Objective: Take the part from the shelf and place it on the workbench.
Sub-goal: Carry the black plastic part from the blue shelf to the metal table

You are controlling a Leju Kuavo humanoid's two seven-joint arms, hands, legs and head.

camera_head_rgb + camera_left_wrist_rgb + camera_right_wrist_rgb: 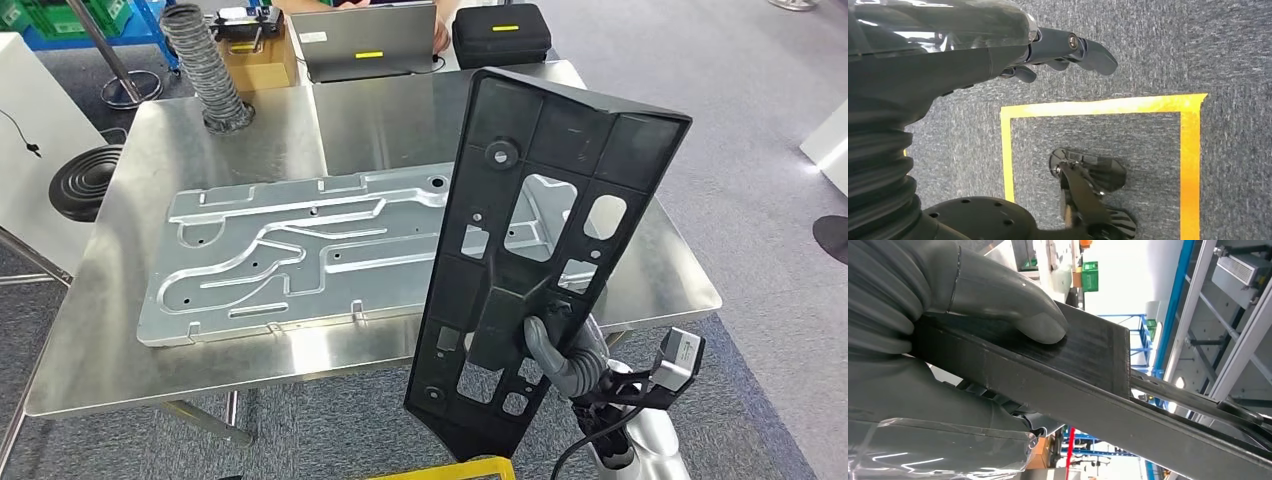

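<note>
The right hand (562,352) grips the black plastic part (540,250) near its lower end, holding it upright and tilted in front of the steel surface (90,330). The carry looks nearly done; next it must be lowered flat (a metal plate (290,250) already takes up much of the middle). The left hand (1058,50) hangs over the floor, holding nothing, fingers loosely apart. No containers matter here.

Stamped metal plate (300,250) lies flat mid-table. Ribbed hose (205,65), laptop (365,40), black case (500,32) at far edge. Yellow floor tape (1103,106) on grey carpet.
</note>
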